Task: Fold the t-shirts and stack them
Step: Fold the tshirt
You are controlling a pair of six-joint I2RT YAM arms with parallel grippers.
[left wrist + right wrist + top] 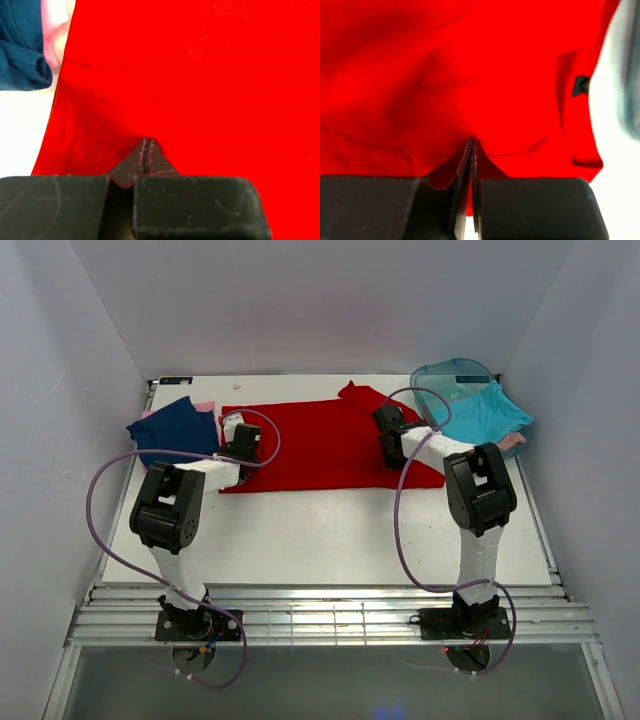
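A bright red t-shirt (320, 445) lies spread across the back middle of the table. It fills the left wrist view (210, 75) and the right wrist view (420, 75). My left gripper (238, 437) is over its left part, with the jaws closed and the tips (146, 142) pinched into the red cloth. My right gripper (388, 427) is over its right part, shut (472, 143), with red cloth showing between the fingers. A folded navy blue t-shirt (175, 430) lies at the back left on a pink one (205, 405).
A translucent teal tub (450, 375) stands at the back right, with a turquoise shirt (487, 412) hanging out and pink cloth (512, 442) beside it. White table (330, 530) stretches in front of the red shirt. The navy shirt (20, 45) lies close to my left gripper.
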